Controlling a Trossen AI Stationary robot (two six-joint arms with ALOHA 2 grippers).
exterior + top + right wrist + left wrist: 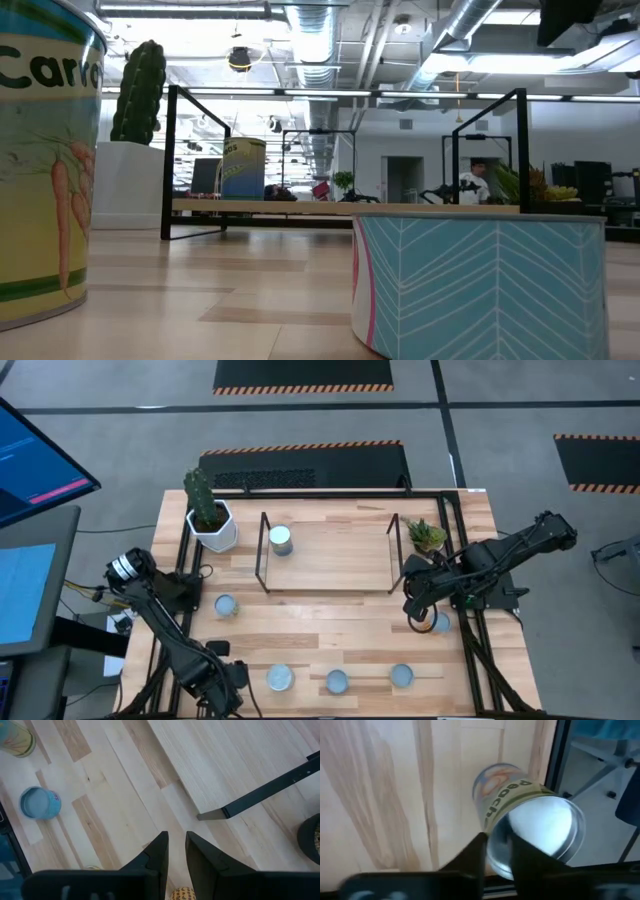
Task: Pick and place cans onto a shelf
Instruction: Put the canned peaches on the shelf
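left gripper (pixel 497 855): low at the lower left of the high view, at the tabletop's (pixel 330 560) near edge; jaws drawn narrow over the rim of a peach can (pixel 527 817); it looks gripped, but lifting is not yet evident
key relation: the peach can lies just ahead of the left jaws, tilted, its open silvery end toward the camera and its long axis running away from it
right gripper (pixel 175 847): right of centre in the high view, by the shelf's (pixel 265 550) right end; jaws narrow, holding nothing
shelf: upper middle of the tabletop, one can (pixel 281 540) already at its left end
other cans: three in a row along the bottom edge, one at left, one beneath the right gripper
nearer arm: left for the peach can; the shelf lies up and right of it
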